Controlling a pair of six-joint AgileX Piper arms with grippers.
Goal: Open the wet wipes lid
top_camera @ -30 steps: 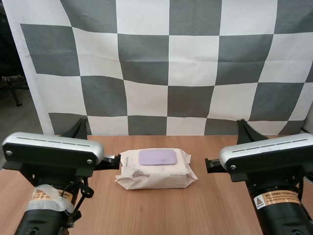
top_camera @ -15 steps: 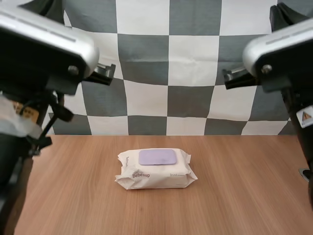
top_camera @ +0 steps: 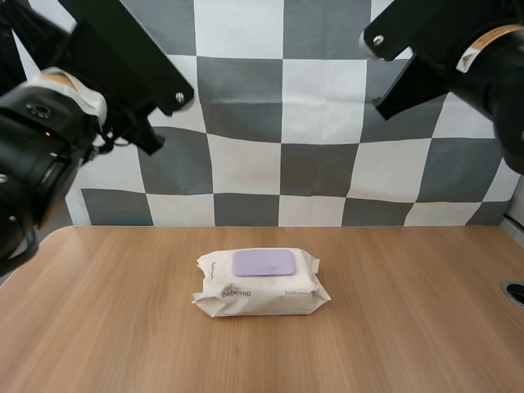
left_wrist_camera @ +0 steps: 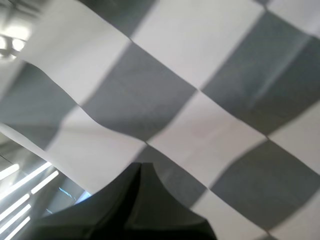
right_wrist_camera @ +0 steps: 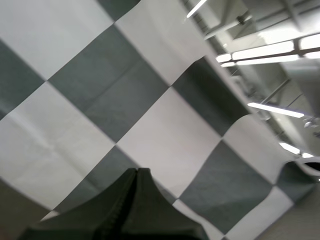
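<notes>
Left end effector (left_wrist_camera: 140, 166) first: it's clenched on nothing, 2 black fingers (left_wrist_camera: 117, 205) pressed together into 1 dark wedge, with no gap between the tips. Over to my right end effector (right_wrist_camera: 137, 171), and it's the same story, clenched and empty, its 2 fingers (right_wrist_camera: 122, 207) lying flat against each other as 1 wedge.

From the high camera, my left arm (top_camera: 45, 139) hangs up at the left, well above the tabletop (top_camera: 409, 327) and well apart from anything on it. My right arm (top_camera: 458, 37) sits high at the right, just as clear of the surface.

Now the target. The wet wipes pack (top_camera: 260, 283) lies in the middle of the tabletop, long side running left to right, between my 2 arms and well below both. It's a white soft wrapper, crimped at its left and right ends, with "Bebesup" printed on the near face. The purple lid (top_camera: 264, 263) sits on the pack's top face toward the far edge, lying flat and closed. Nothing is touching the pack. Out at the right edge of the tabletop there's 1 small dark ring (top_camera: 514, 292), well apart from the pack.
</notes>
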